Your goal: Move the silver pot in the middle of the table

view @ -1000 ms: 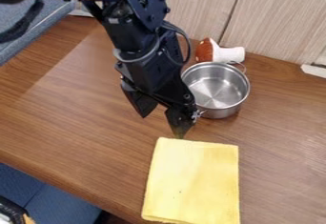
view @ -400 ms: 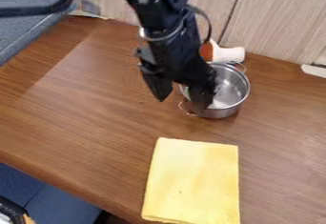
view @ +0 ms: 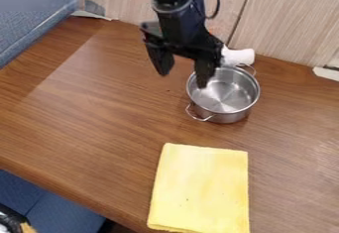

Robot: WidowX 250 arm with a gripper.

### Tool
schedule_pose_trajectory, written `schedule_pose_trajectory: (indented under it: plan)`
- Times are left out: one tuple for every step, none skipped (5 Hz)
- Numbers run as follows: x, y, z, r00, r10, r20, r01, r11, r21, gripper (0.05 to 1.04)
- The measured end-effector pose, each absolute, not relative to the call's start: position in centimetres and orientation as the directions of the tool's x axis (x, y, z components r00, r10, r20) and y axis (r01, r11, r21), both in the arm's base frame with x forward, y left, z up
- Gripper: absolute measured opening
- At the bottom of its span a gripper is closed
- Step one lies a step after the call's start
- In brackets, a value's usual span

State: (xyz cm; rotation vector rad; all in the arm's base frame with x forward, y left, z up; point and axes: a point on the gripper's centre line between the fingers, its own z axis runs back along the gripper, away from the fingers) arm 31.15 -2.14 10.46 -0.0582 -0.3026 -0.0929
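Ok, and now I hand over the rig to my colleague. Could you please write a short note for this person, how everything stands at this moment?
Gripper: open, fingers apart, at the left side of the silver pot. One finger overlaps the pot's rim in the view; I can't tell if they touch.
Pot: upright on the table, towards the back wall, in front of a white object. The yellow cloth lies nearer the camera.
Done: gripper is at the pot.
Left: probably grasp the pot, bring it to the table's middle, release.
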Motion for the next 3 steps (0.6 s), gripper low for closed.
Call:
schedule_pose_trajectory:
  plan:
    - [33.1,-1.5,9.3,0.958,-0.071,0.277,0.079,0.997,-0.019,1.000]
    - [34.9,-1.9,6.8,0.972,-0.050,0.229,0.063,0.997,-0.050,1.000]
    - [36.2,-2.4,4.9,0.978,-0.041,0.205,0.056,0.996,-0.064,1.000]
